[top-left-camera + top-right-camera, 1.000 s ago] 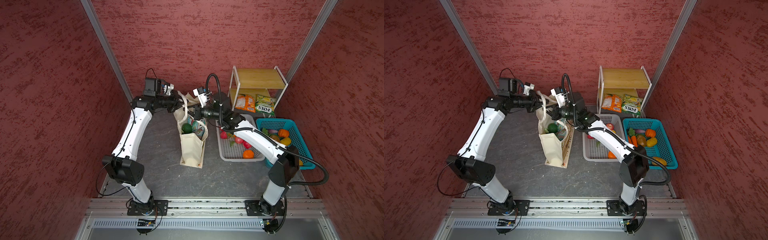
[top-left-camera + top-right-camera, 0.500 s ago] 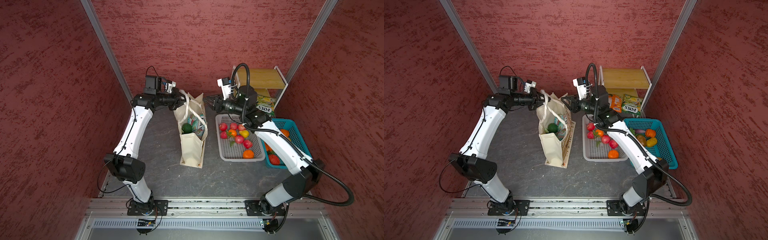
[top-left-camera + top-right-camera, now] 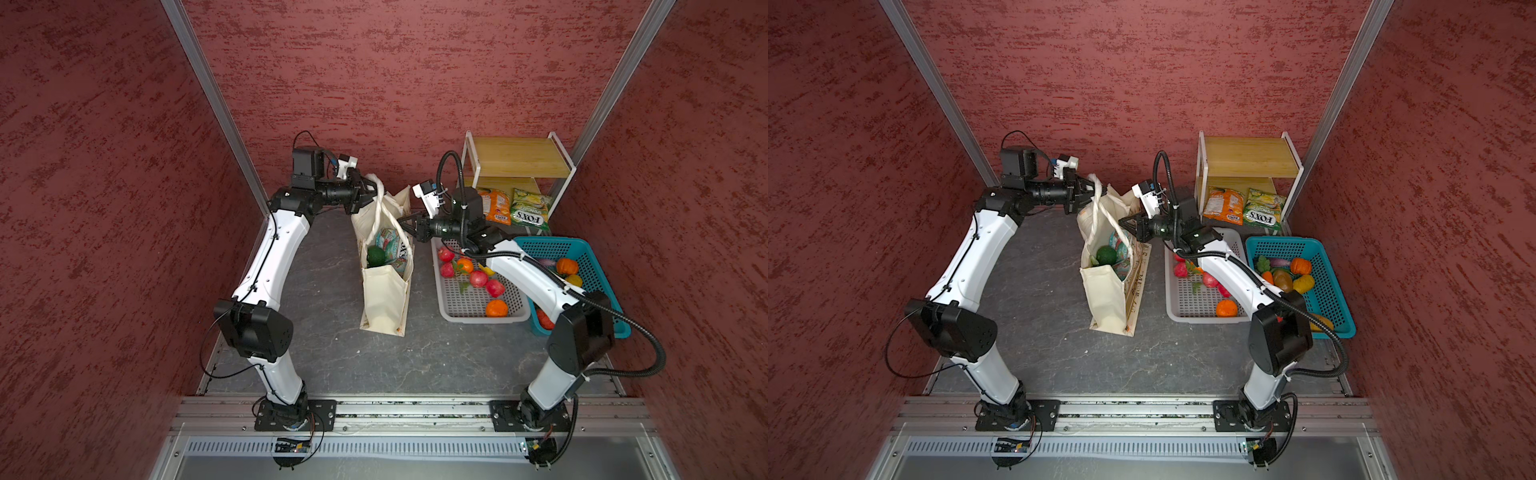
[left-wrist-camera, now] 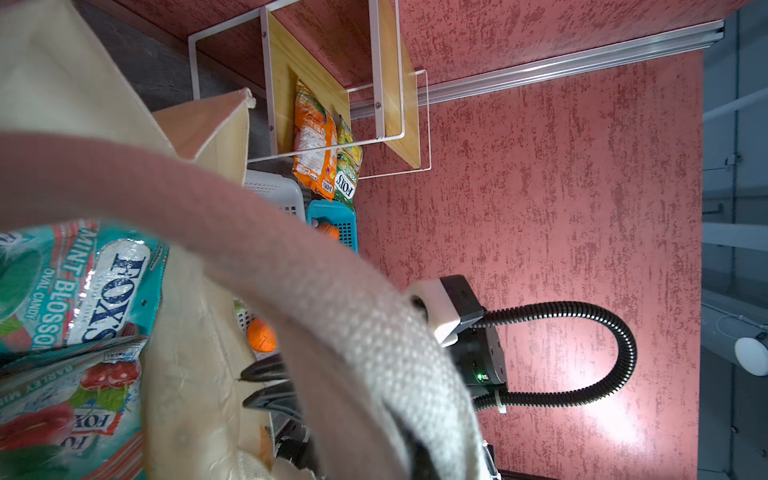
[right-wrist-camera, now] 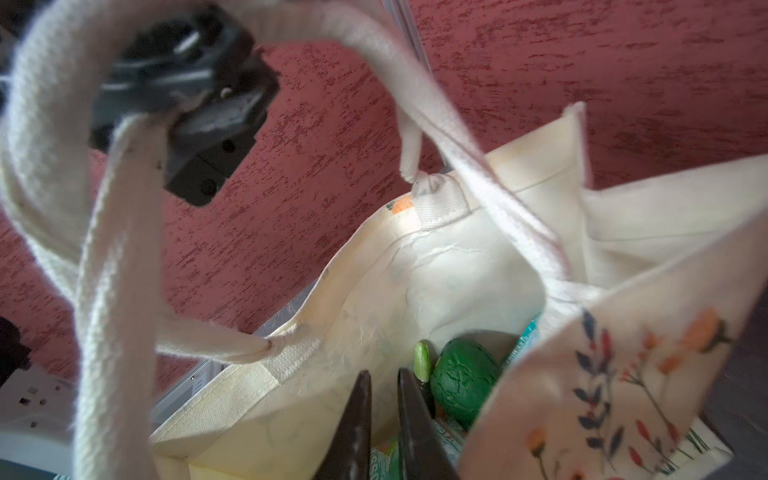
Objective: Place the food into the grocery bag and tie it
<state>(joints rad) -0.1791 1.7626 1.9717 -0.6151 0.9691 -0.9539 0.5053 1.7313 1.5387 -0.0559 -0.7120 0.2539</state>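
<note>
Currently the left gripper [image 3: 371, 192] is clamped on the long cream strap handles [image 3: 381, 210] of the large cream canvas tote with floral print [image 3: 384, 299], holding them lifted above the bag's mouth. The right wrist view shows the webbing looped and bunched at its black jaws. The tote stands upright on the dark grey tabletop [image 3: 324, 291], just below and ahead of that gripper, mouth open and handles untied.

The right gripper [image 3: 402, 220] hovers at the tote's opposite rim, tips pointing toward the left gripper. Its fingers [image 5: 361, 415] stand a slim gap apart, with nothing visible between them.

Inside the tote, below the right gripper's tips, are a dark green bumpy vegetable [image 5: 463, 378] and two teal-and-red FOX'S packets [image 4: 83, 291] against the bag wall.

Behind the right gripper, beside its forearm, is a grey plastic basket [image 3: 469, 309] holding small red and orange fruit.
</note>
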